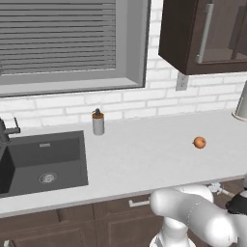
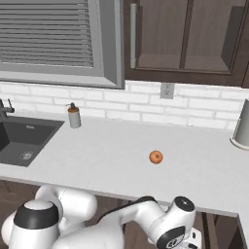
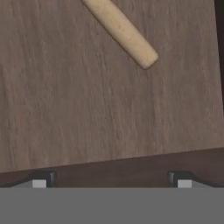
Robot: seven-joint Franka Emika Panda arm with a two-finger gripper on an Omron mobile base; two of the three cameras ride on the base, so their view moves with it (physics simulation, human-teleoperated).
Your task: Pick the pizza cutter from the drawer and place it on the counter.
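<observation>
Pizza cutter [image 3: 120,31] lies flat on the brown wood floor of the drawer [image 3: 87,113], seen in hand view. Only its tan handle shows, slanting from the top edge down to a rounded end at right of centre; wheel head is cut off by the frame. Handle touches nothing but the drawer floor, w/ bare wood all round it: wide open floor on the side away from the rounded end and below it, less room toward the dark strip at the right edge of hand view, which looks like a drawer wall. A darker wood band runs across the bottom of that view, prob. the drawer's near wall or rim.

Hand [image 3: 111,177] sits over that band, well apart from the handle. Its two tips stand far apart, wide open, w/ nothing between them. Nothing lies between hand and handle.

In the base views the arm [image 2: 146,219] reaches down below the front edge of the surface [image 1: 144,159], so that edge overhangs the work area. A little of the drawer region shows by the arm at lower right in left base view, details too small to tell.

On the surface above, relative to the cutter's drawer: small orange fruit [image 1: 199,142] sits nearly over it, alone. Soap bottle [image 1: 98,122] stands upright farther along by the brick wall, just beside the dark sink [image 1: 43,161]. A grey upright vessel [image 2: 241,125] stands at the far right, cut by the frame.
</observation>
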